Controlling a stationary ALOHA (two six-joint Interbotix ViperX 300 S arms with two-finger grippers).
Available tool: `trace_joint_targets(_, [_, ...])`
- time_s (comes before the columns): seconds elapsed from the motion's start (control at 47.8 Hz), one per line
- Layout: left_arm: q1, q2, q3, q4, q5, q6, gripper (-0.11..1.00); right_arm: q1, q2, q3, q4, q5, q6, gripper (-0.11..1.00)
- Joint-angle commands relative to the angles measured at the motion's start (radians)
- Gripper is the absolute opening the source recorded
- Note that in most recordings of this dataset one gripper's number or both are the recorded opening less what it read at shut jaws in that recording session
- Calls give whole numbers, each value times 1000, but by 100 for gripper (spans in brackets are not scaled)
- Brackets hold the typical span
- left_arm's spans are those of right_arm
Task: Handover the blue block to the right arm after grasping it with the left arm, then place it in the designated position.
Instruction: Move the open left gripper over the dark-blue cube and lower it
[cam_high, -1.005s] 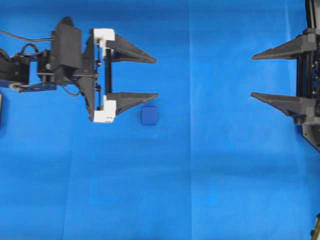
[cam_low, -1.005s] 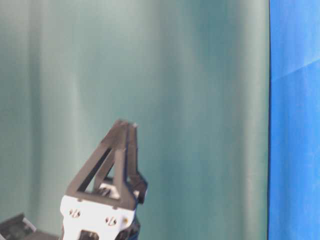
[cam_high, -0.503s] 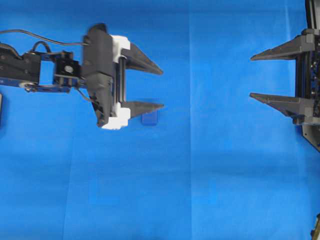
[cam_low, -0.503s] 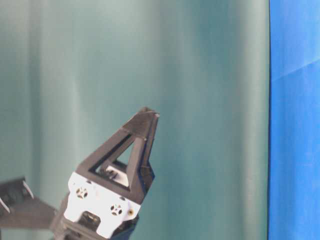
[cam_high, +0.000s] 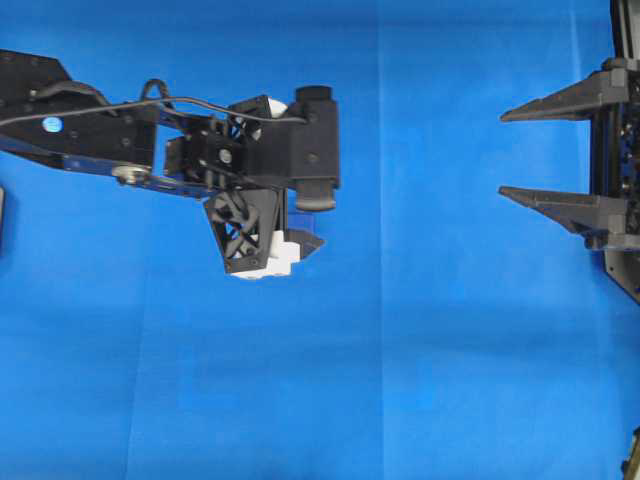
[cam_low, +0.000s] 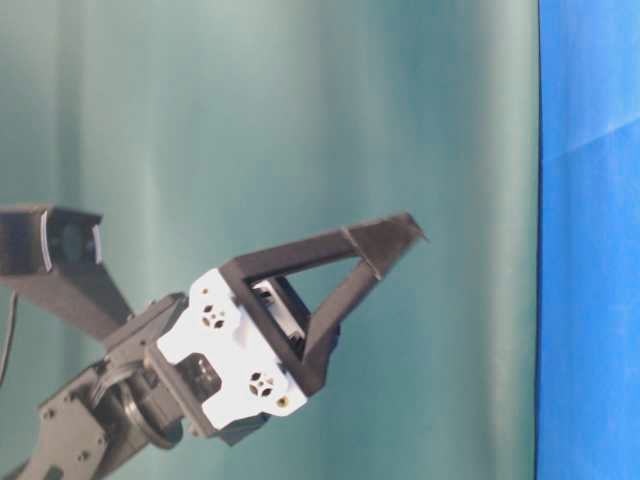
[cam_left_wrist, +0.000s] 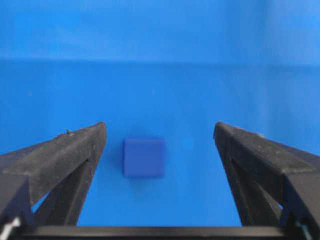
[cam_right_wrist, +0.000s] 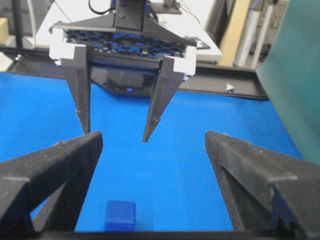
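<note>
Left end effector (cam_left_wrist: 160, 150) now points down with fingers spread wide, having tipped over from level; the blue block (cam_left_wrist: 143, 157) lies between them, nearer its left finger, untouched on the tabletop (cam_left_wrist: 200, 75). Descent looks next. Right end effector (cam_high: 510, 152) waits released, well apart.

The counter (cam_high: 420, 350) is covered in a plain bright blue cloth with no pattern, only faint fold lines of slightly lighter and darker blue. The blue block (cam_left_wrist: 143, 157) is a deeper, darker blue than the cloth, uniform on every face that shows. The left gripper (cam_right_wrist: 115, 132) has matte black fingers (cam_right_wrist: 83, 100) mounted on white blocks, and its arm is black with a small light-blue spot at the upper left of the overhead view. The right gripper (cam_high: 503, 152) is black throughout, its fingers (cam_high: 560, 100) a dusty charcoal. In the table-level view the backdrop (cam_low: 300, 120) is a plain dull teal-green with soft vertical shading.
</note>
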Motion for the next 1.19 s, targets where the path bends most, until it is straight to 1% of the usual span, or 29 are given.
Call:
trace_joint_targets(0.0, [0, -2, -52, 6, 54, 0, 93, -2, 5, -25, 0, -5, 2, 97])
trace_joint_targets(0.126, [0, 8, -67, 8, 84, 0, 93, 0, 5, -25, -2, -5, 2, 97])
trace_joint_targets(1.173, [6, 6, -61, 8, 89, 0, 93, -2, 20, -32, -2, 9, 2, 97])
